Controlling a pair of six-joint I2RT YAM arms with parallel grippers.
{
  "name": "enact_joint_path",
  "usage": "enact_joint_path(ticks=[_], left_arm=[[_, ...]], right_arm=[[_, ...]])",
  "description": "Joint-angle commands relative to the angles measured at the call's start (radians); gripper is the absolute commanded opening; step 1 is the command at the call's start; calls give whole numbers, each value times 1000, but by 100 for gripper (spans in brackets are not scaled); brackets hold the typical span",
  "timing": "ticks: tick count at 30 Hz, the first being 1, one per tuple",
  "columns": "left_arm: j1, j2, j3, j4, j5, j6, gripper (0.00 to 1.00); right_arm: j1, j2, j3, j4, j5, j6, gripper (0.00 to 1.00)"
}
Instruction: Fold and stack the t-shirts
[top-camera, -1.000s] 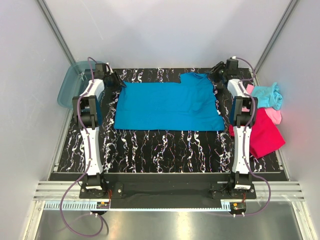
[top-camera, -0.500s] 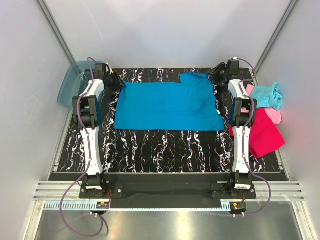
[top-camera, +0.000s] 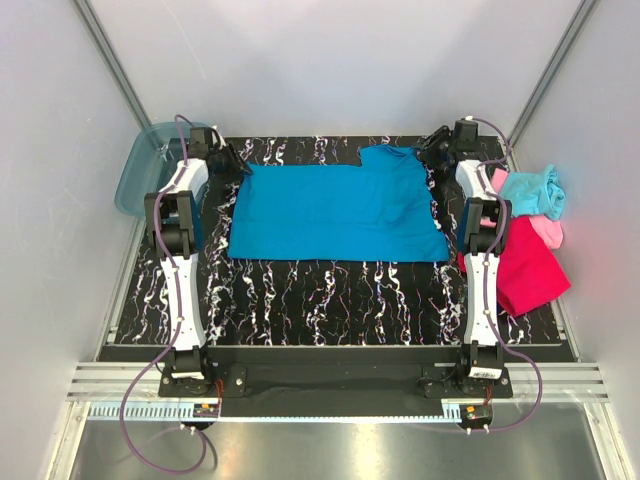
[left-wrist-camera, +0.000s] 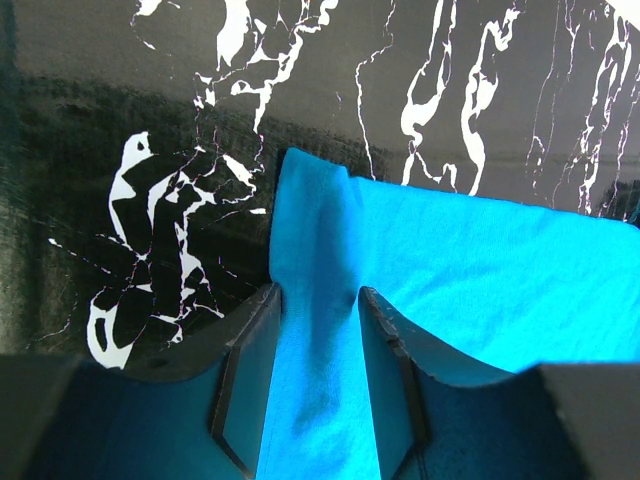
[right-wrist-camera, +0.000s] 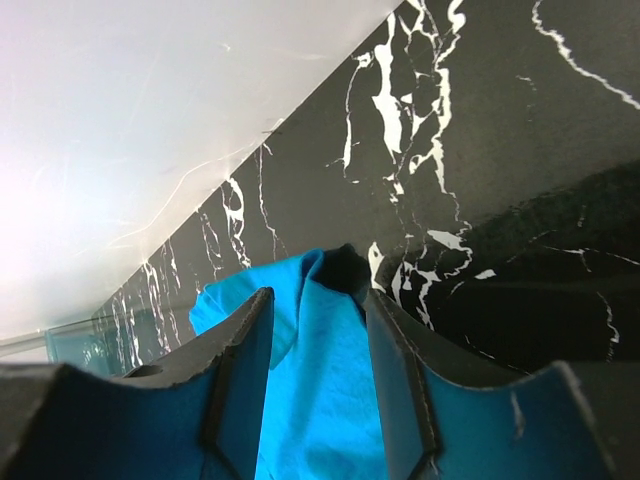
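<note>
The blue shirt (top-camera: 335, 212) lay spread flat on the black marbled table (top-camera: 330, 290), in the upper middle of the overhead view, its long side running left to right across the frame. Its upper right part stepped up a little higher than the rest of the top edge.

The left gripper (top-camera: 233, 160) sat at the shirt's upper left corner and the right gripper (top-camera: 433, 150) at its upper right corner, so both were at the edge farthest from the arm bases. In the left wrist view a ridge of blue cloth ran up from the table and passed between the jaws, which were not yet closed on it. In the right wrist view the corner of the cloth hung between the jaws, lifted clear of the table, and the jaws were not yet pinched on it either.

From both grippers the whole body of the shirt stretched down the frame toward the bases. A fold would probably mean carrying that edge down over the cloth to meet the lower edge, both arms moving level so the long side stayed straight.

At the right edge of the overhead view the red shirt (top-camera: 535, 270), pink shirt (top-camera: 547, 232) and aqua shirt (top-camera: 535, 190) lay heaped, unfolded, nearest the right arm. A teal bin (top-camera: 135, 175) stood at the upper left.
</note>
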Motion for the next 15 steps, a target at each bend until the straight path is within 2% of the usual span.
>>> enact_joint_path(ticks=[1,15], left_arm=[[10,-35,-21,-29,0,-9,44],[15,-37,-27,-21,10,-14,43]], right_arm=[[8,26,49,-9,-27,2,49],[50,61,94,-7,-44,14,46]])
